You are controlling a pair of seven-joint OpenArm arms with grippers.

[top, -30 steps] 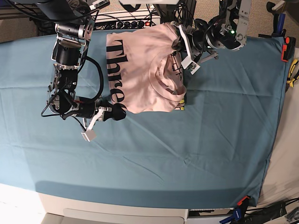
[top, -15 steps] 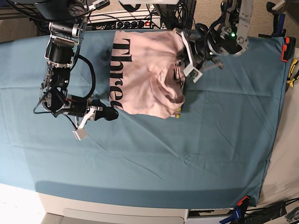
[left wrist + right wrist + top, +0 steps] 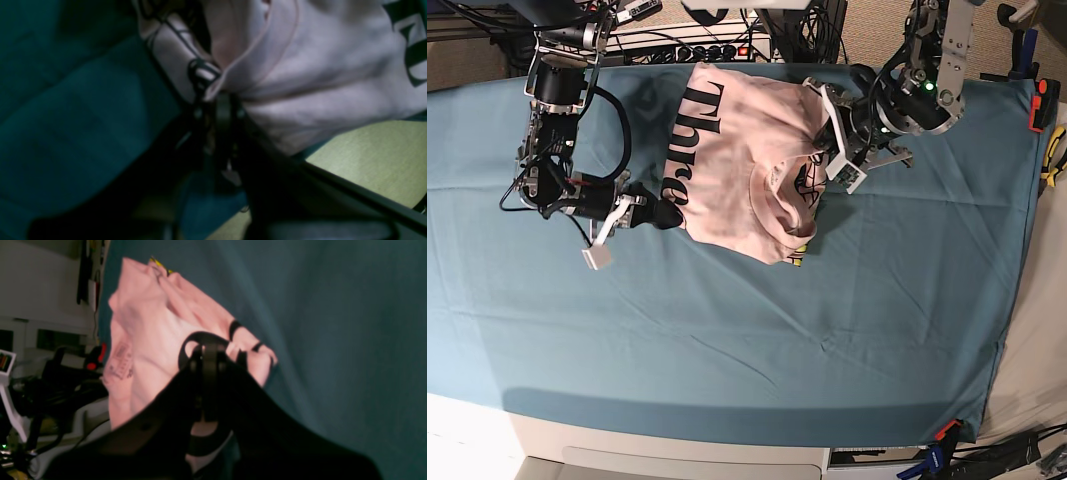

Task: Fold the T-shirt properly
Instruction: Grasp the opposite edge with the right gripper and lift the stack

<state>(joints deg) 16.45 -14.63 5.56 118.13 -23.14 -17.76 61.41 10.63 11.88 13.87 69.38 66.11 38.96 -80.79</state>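
The T-shirt [image 3: 747, 160] lies bunched on the teal cloth [image 3: 727, 330] that covers the bench, at the far middle of the base view. Its pale pink fabric faces up, with the black "Three" lettering [image 3: 689, 140] running along the edge on that view's left. A strip of black and yellow print shows at the near corner, under the collar fold.

The right gripper [image 3: 662, 213], on the base view's left, is clamped on the shirt's near-left corner beside the lettering. In the right wrist view its jaws are pressed together on a fold of pink fabric, and the shirt rises away from the gripper [image 3: 204, 355] in loose folds.

The left gripper [image 3: 825, 140], on the base view's right, is clamped on the shirt's right edge. In the left wrist view the jaws pinch a hem of the shirt [image 3: 300, 73], with printed black lines running just beside the pinch point. This view is dark and blurred.

The two grippers stand well apart, with the shirt spanning between them.
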